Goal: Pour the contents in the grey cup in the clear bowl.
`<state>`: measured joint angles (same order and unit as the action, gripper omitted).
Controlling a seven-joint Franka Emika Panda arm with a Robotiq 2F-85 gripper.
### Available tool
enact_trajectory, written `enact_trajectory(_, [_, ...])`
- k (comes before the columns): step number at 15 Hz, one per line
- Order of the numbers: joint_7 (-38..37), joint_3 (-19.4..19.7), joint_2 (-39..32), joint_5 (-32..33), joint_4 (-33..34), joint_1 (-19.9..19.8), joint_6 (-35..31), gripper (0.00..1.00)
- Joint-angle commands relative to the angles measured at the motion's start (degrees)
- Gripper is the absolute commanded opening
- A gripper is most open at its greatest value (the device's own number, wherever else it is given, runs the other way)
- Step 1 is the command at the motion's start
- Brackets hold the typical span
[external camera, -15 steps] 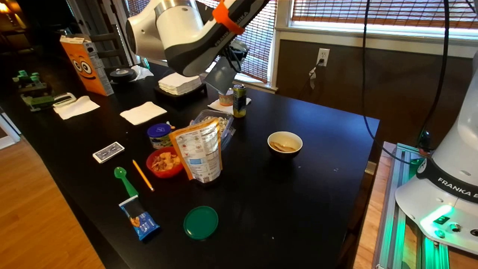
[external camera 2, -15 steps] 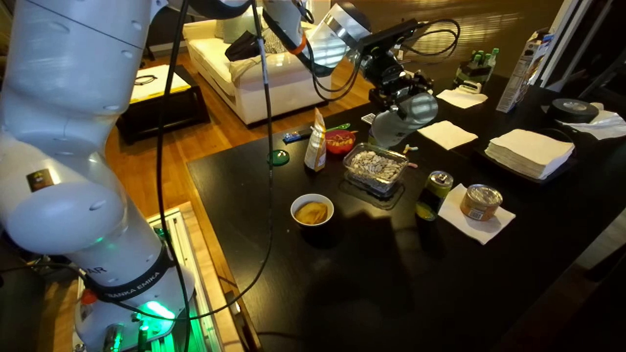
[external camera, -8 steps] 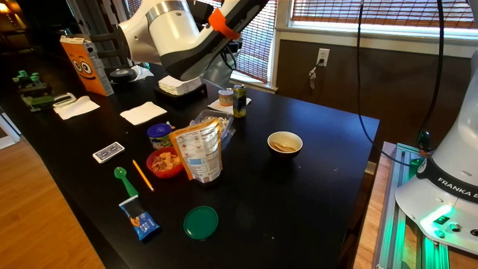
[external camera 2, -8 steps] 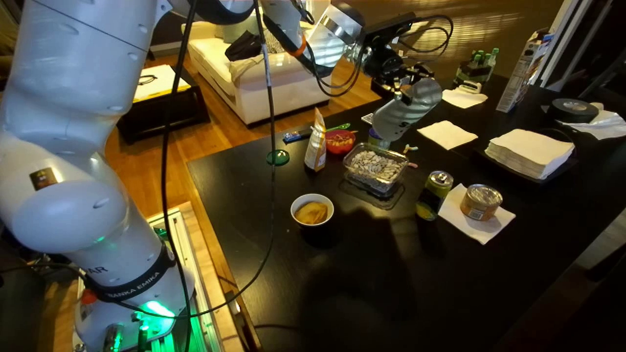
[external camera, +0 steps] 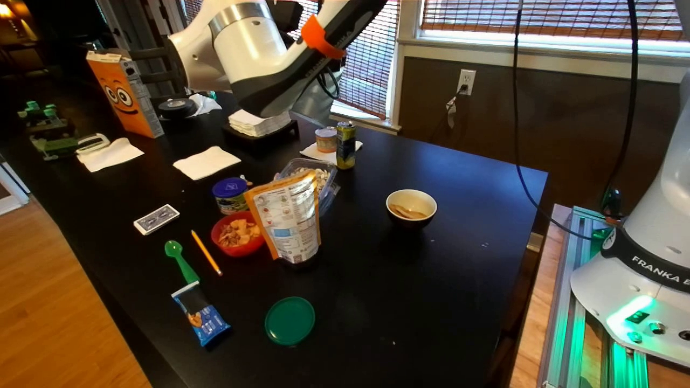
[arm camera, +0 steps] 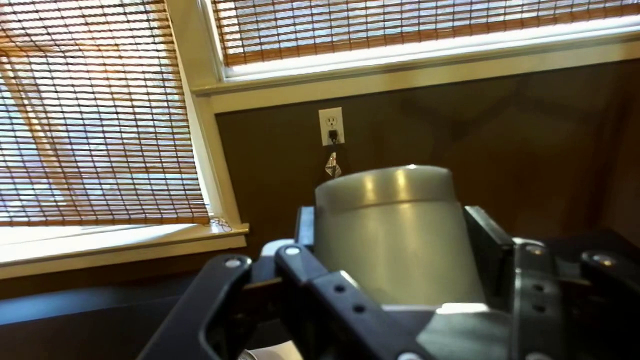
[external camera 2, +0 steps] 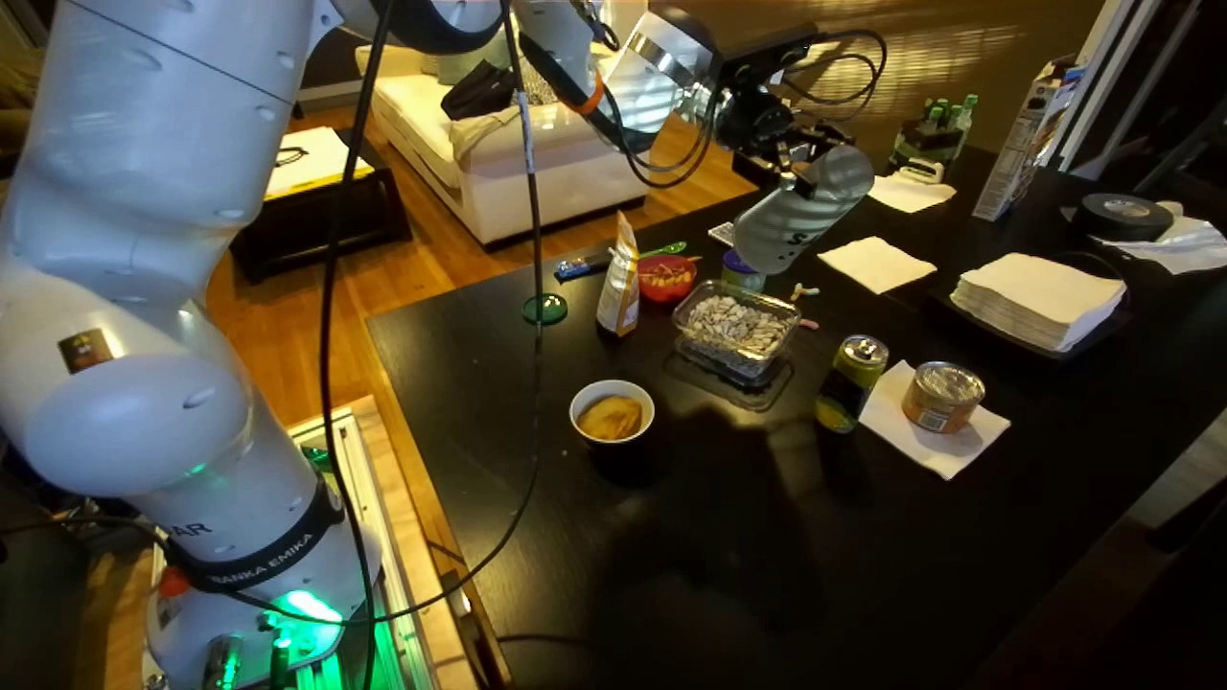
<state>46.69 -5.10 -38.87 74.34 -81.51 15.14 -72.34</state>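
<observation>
My gripper (arm camera: 395,230) is shut on the grey cup (arm camera: 390,240), with its pads (arm camera: 306,225) against both sides. In an exterior view the cup (external camera 2: 796,225) hangs tilted in the air, and the gripper (external camera 2: 803,171) is at its upper part. In an exterior view the cup (external camera: 317,101) is partly behind the arm, which hides the gripper. The cup's inside is hidden. The clear bowl (external camera 2: 730,362), a rectangular plastic container, holds pale pieces. It also shows in an exterior view (external camera: 328,200), partly behind a pouch. The cup appears above and apart from the bowl.
A foil pouch (external camera: 288,221), red bowl (external camera: 225,247), blue-lidded tub (external camera: 230,188) and drink can (external camera 2: 851,381) stand near the clear bowl. A tin (external camera 2: 944,395) stands on a napkin. A dark bowl with chips (external camera 2: 612,385) stands nearer the robot base.
The arm has shifted slightly, and the held cup has risen a little with its tilt changed. The blue-lidded tub shows more from behind it. The objects on the table have not moved.
</observation>
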Motion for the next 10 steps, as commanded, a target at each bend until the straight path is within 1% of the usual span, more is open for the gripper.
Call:
enact_trajectory(1, [1.3,-1.7,2.3,-1.1,-0.8,-2.2,-2.2,0.48])
enact_trajectory(4, [-0.2,-3.6,6.5,-5.8,-4.8,-6.0,-9.5,0.48])
enact_trajectory(6, [-0.6,-4.2,9.0,-8.7,-7.5,-8.3,-15.7,0.48])
enact_trajectory(10, [-0.7,-4.1,14.6,-14.4,-15.0,-13.0,-30.6,0.48])
